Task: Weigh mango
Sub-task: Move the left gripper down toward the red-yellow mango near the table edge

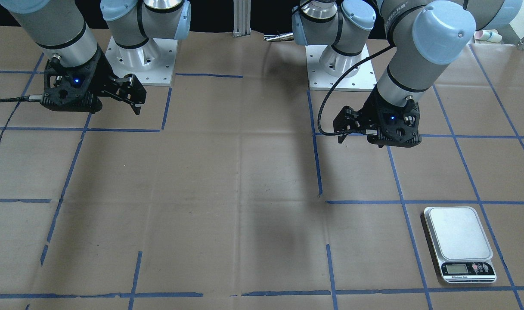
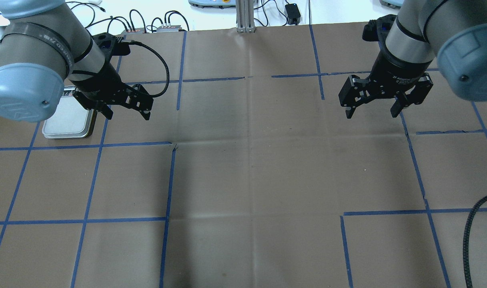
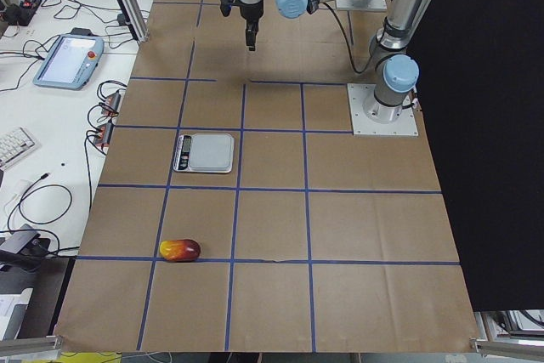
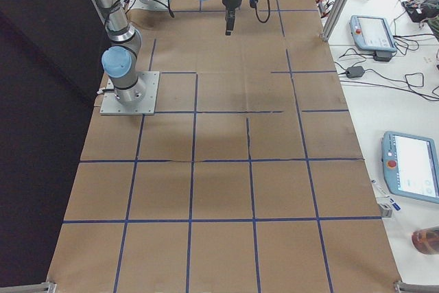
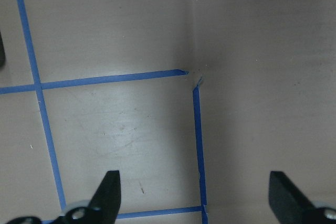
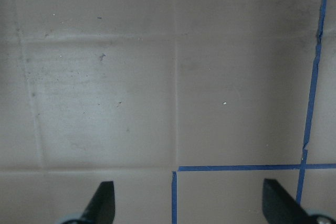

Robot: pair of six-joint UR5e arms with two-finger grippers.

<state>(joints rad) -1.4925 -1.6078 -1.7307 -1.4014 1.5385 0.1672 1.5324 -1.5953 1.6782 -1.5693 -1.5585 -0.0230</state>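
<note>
The mango (image 3: 179,250), red fading to yellow, shows only in the exterior left view. It lies on a blue tape line near the table's left end, on the operators' side, well past the scale (image 3: 204,152). My left gripper (image 2: 128,115) is open and empty, hovering above the table well away from the scale (image 2: 69,120). It also shows in the front-facing view (image 1: 360,141) and the left wrist view (image 5: 194,187). My right gripper (image 2: 371,115) is open and empty over bare paper, and shows in its wrist view (image 6: 189,192).
The white kitchen scale (image 1: 460,243) has an empty platform. Brown paper with blue tape lines (image 2: 169,180) covers the table. The arm bases (image 1: 141,60) stand at the robot's edge. Cables and tablets (image 4: 411,169) lie off the table.
</note>
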